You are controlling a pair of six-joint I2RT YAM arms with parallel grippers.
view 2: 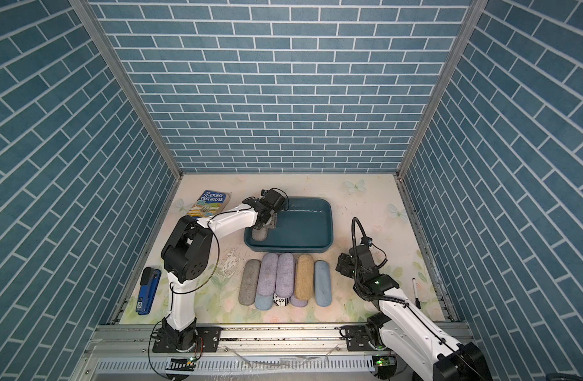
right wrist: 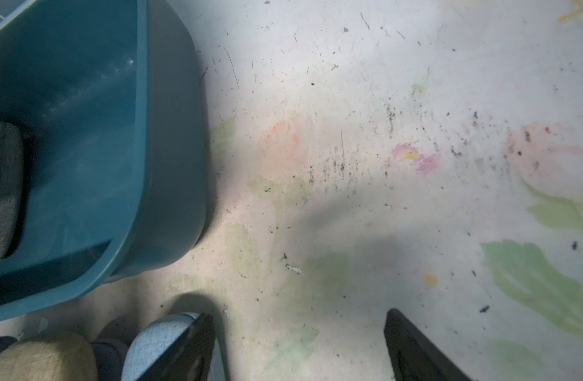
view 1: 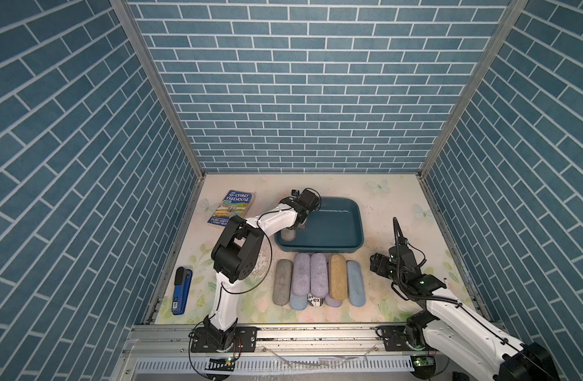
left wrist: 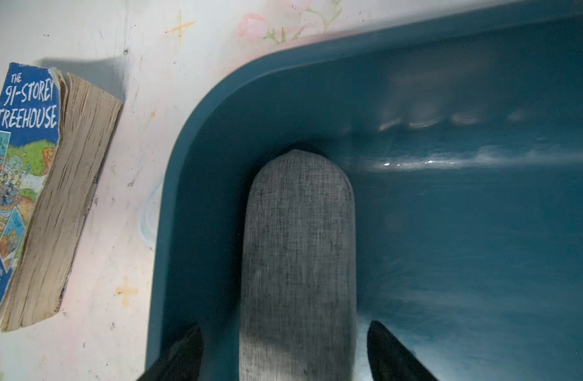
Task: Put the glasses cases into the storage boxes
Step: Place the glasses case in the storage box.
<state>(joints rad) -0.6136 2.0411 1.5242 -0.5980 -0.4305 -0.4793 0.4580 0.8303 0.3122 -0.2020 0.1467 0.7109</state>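
The dark teal storage box (view 1: 319, 249) (view 2: 290, 248) stands at the middle back of the table. One grey glasses case (view 1: 288, 235) (left wrist: 300, 247) lies inside it along its left end. My left gripper (view 1: 301, 224) (left wrist: 285, 326) hangs over that case, open, with a gap between each finger and the fabric. Several more glasses cases lie in a row in front of the box: grey (view 1: 282, 282), lavender (view 1: 301, 275), tan (view 1: 338, 277), light blue (view 1: 356, 283), with a newspaper-print one (view 1: 315, 301) partly under them. My right gripper (view 1: 377, 264) (right wrist: 300, 313) is open over bare table right of the row.
A blue book (view 1: 232, 209) (left wrist: 26, 184) lies left of the box, close to its corner. A blue-and-black stapler (view 1: 181, 290) sits at the front left. A pen (view 2: 415, 292) lies near the right edge. Brick-pattern walls close three sides.
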